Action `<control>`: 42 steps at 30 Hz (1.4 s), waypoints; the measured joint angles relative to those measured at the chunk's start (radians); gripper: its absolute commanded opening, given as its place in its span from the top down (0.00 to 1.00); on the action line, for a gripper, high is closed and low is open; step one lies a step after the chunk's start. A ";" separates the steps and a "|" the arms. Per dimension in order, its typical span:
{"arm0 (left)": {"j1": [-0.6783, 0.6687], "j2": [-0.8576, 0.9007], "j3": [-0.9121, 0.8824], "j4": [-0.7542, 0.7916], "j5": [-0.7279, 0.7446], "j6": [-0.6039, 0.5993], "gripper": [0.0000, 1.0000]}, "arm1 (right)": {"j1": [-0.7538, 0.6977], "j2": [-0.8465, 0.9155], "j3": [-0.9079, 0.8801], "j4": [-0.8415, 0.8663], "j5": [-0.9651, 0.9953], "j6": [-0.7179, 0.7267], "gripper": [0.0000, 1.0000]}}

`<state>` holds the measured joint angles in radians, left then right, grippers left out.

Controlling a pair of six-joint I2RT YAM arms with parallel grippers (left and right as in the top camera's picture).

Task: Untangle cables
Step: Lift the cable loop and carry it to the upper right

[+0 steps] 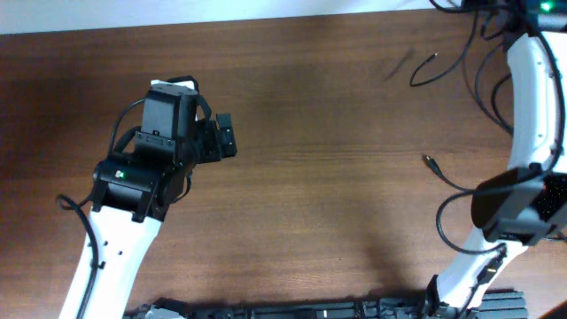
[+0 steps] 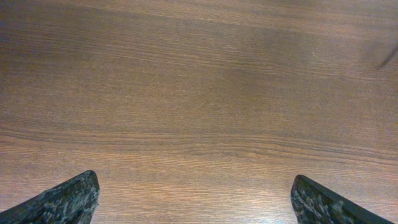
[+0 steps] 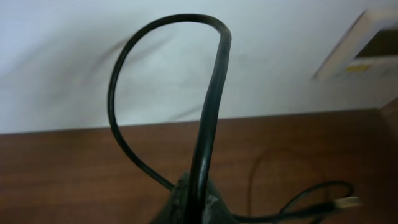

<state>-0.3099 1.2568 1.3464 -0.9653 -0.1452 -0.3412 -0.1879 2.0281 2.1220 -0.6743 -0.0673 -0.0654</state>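
Thin black cables [image 1: 413, 82] hang and lie at the table's far right. One plug end [image 1: 429, 161] rests on the wood near the right arm. My right gripper [image 3: 202, 200] is shut on a black cable [image 3: 211, 112], which rises from the jaws and loops over to the left. Another cord with a pale plug [image 3: 346, 202] lies on the table below. In the overhead view the right gripper is at the top right edge, mostly out of frame. My left gripper [image 2: 196, 202] is open and empty over bare wood, also seen in the overhead view [image 1: 227, 142], far from the cables.
The brown wooden table [image 1: 319, 177] fills the view. A dark rail [image 1: 292, 312] runs along the front edge. The right arm's white link [image 1: 530, 97] crosses the far right, with thicker arm wires beside it. A white wall [image 3: 62, 62] stands behind the table.
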 measured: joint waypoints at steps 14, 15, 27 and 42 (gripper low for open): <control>0.000 0.000 0.000 0.000 0.000 0.000 0.01 | -0.078 0.251 0.000 -0.190 0.019 -0.003 0.01; 0.000 0.000 0.000 0.000 0.000 0.000 0.01 | -0.081 0.251 0.000 -0.200 0.019 -0.008 0.01; 0.000 0.000 0.000 0.000 0.000 0.000 0.01 | -0.083 0.184 0.000 -0.270 -0.108 -0.013 0.01; 0.000 0.000 0.000 0.001 0.000 0.000 0.01 | -0.016 -0.274 0.005 -0.640 -0.317 -0.013 0.01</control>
<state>-0.3099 1.2568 1.3464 -0.9646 -0.1452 -0.3412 -0.2043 1.7542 2.1273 -1.3140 -0.3847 -0.0784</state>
